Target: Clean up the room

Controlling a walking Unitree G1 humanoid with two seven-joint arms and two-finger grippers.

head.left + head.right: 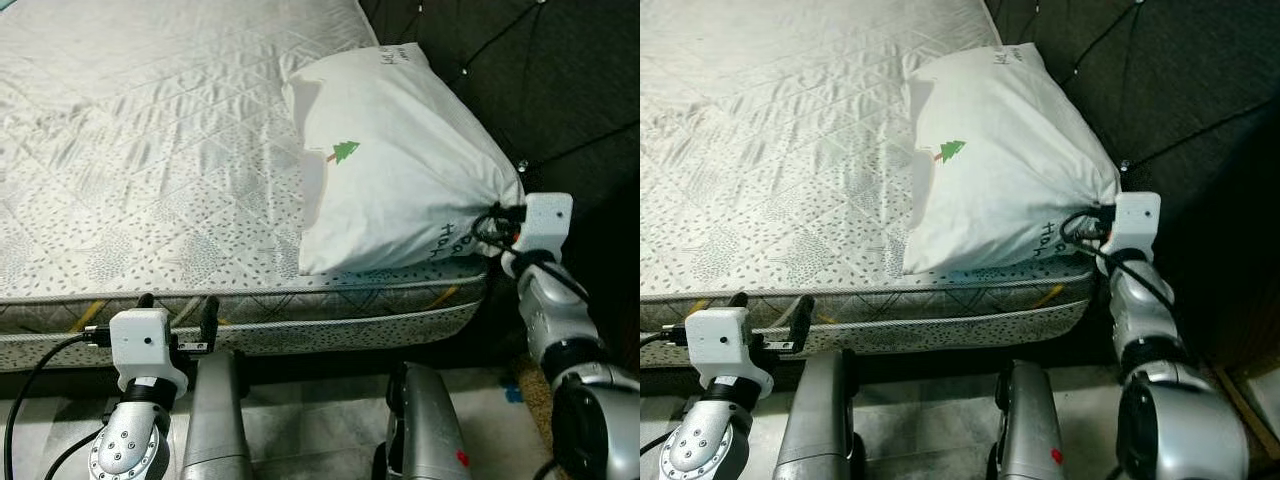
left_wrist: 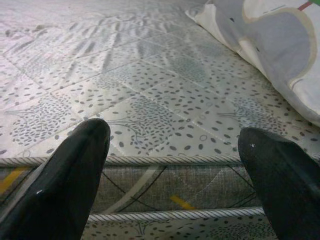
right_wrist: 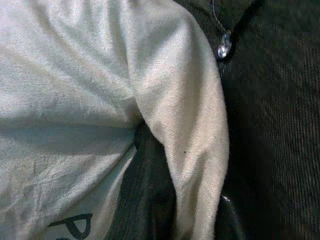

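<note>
Mattress (image 1: pixel 150 150) bare, quilted — right tool (image 1: pixel 497 222) pinching pillow (image 1: pixel 400 160) corner by dark headboard (image 1: pixel 540 80); left tool (image 1: pixel 178 312) wide.

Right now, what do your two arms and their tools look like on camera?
Both arms are silver metal with rounded joints. Each wrist carries a white boxy housing with black cables running from it. The left tool has two long black fingers with rounded tips. The right tool shows black parts beside its white housing.
</note>
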